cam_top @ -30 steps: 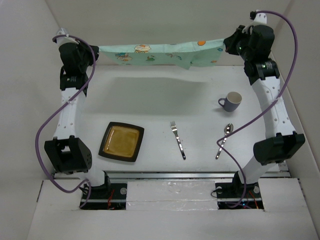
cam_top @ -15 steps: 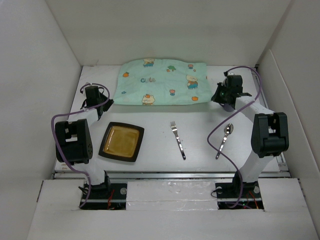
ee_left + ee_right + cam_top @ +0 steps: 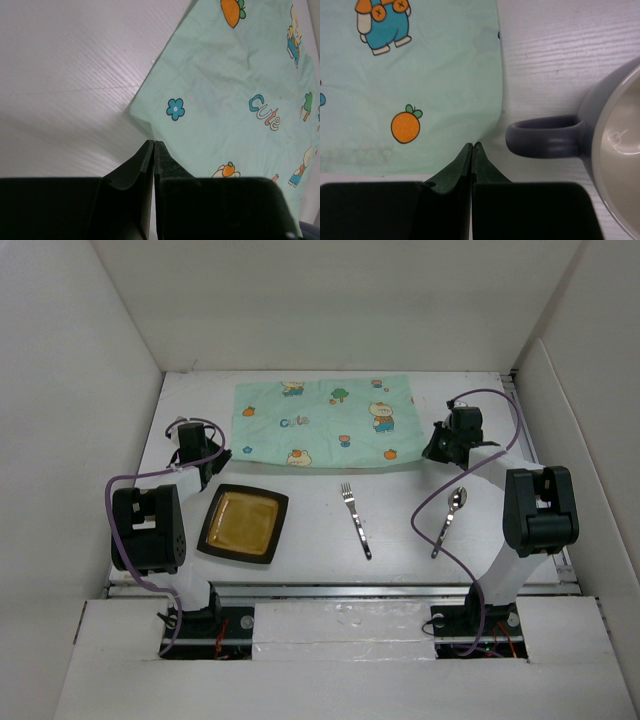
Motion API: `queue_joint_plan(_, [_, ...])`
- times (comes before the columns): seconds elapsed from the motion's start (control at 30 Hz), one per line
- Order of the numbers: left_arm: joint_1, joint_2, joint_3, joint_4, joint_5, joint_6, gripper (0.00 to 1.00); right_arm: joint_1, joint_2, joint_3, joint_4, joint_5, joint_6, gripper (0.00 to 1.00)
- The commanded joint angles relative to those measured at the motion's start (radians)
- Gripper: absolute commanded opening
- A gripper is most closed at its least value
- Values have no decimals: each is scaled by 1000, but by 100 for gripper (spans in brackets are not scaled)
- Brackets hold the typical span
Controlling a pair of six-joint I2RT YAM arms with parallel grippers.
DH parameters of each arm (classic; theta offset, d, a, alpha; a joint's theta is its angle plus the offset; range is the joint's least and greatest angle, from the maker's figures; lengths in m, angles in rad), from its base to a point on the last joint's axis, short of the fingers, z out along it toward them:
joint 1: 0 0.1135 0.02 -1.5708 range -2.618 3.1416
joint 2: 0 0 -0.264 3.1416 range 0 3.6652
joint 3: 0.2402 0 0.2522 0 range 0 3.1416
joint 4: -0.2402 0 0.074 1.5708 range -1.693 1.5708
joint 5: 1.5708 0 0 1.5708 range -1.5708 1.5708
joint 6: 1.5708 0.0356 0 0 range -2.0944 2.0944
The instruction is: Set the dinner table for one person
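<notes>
Whereas half a second ago the placemat (image 3: pixel 325 422) lay puffed and rumpled, we now see it flat and drawn slightly toward the arms on the dinner table (image 3: pixel 300 490), the white top that spans the whole workspace. One second ago it hung stretched in the air between the two raised arms, and the mug stood in open view just beyond the spoon's far end; now, from above, the right arm covers the mug. The left gripper (image 3: pixel 153 145) has come down to the placemat's near left corner, its fingers pressed together on the cloth edge. The right gripper (image 3: pixel 472 146) is likewise closed on the near right corner. In the right wrist view the mug (image 3: pixel 600 150) stands just right of the placemat, apart from it, handle toward the cloth; we see nothing inside it. Nearer the arms than the placemat, unchanged, lie the square plate (image 3: pixel 243 523) at left, bare of food, the fork (image 3: pixel 356 519) in the middle and the spoon (image 3: pixel 448 520) at right.
</notes>
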Motion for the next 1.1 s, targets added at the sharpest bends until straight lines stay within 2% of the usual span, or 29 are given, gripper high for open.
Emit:
queue_joint_plan(0.0, [2,-82,-41,21,-15,-23,0,-16,-43,-18,56,22,15,1])
queue_joint_plan(0.1, [2,-128,-63,10,-16,-33,2,-16,-82,-46,58,30,25,1])
queue_joint_plan(0.2, [2,-164,-77,7,-6,-37,12,-16,-128,-72,56,48,32,4])
queue_joint_plan(0.4, [2,-188,-93,-11,-2,-42,13,-16,-162,-104,33,63,37,7])
queue_joint_plan(0.47, [2,-196,-93,-17,4,-43,14,-5,-174,-118,32,83,40,12])
queue_joint_plan(0.5, [2,-220,-93,-19,11,-50,16,-5,-181,-124,31,102,43,24])
queue_joint_plan(0.6, [2,-301,-97,-16,36,-56,17,-5,-203,-119,-14,105,40,39])
queue_joint_plan(0.7, [2,-422,-78,-37,73,-42,19,4,-266,-110,-47,106,40,41])
queue_joint_plan(0.8, [2,-548,-14,-114,122,10,20,57,-376,-118,-94,180,46,41])
queue_joint_plan(0.87, [2,-617,17,-129,203,33,22,91,-448,-165,-70,195,52,40])
queue_joint_plan(0.9, [2,-685,26,-147,236,47,23,143,-509,-185,-58,211,58,34])
queue_joint_plan(0.93, [2,-714,35,-160,295,91,23,169,-542,-200,-54,223,61,25])
queue_joint_plan(1.0, [2,-801,61,-238,341,143,21,256,-594,-283,-7,162,74,0])
queue_joint_plan(1.03, [-9,-834,68,-252,352,185,10,298,-634,-318,93,102,84,0])
queue_joint_plan(1.07, [-27,-867,60,-288,338,202,3,349,-646,-360,144,36,101,0])
